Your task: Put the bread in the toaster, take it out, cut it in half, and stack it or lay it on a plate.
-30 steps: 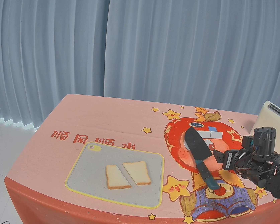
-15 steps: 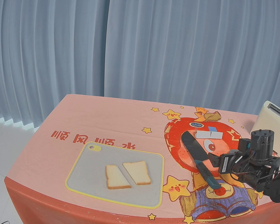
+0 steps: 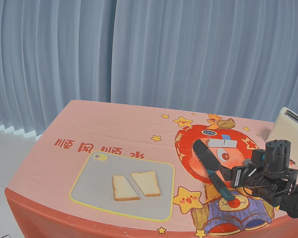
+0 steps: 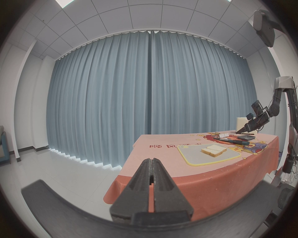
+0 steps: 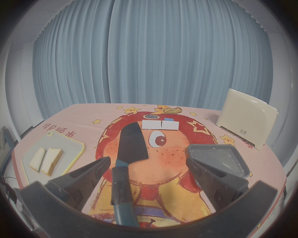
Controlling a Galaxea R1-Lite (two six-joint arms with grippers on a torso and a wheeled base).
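1. The bread lies on the cutting board (image 3: 86, 188), lower centre-left of the head view, already cut into a left half (image 3: 124, 189) and a right half (image 3: 146, 183).
2. A narrow gap parts them, slanting from upper left to lower right. Each half's long axis follows that slant. Both lie flat, with pale crumb and a brown crust edge.
3. The right claw (image 5: 147, 161) is spread wide over the handle of the knife (image 3: 210, 159), which lies flat on the tabletop (image 3: 119, 128), unpinched. The bread sits well apart, toward the frame's left.
4. The left claw (image 4: 151, 161) is pressed together, off the tabletop's near edge.
5. A grey plate (image 5: 217, 156) sits just beside the right claw, before the toaster (image 3: 294, 130). Plating likely remains, and the right arm seems better placed for it.
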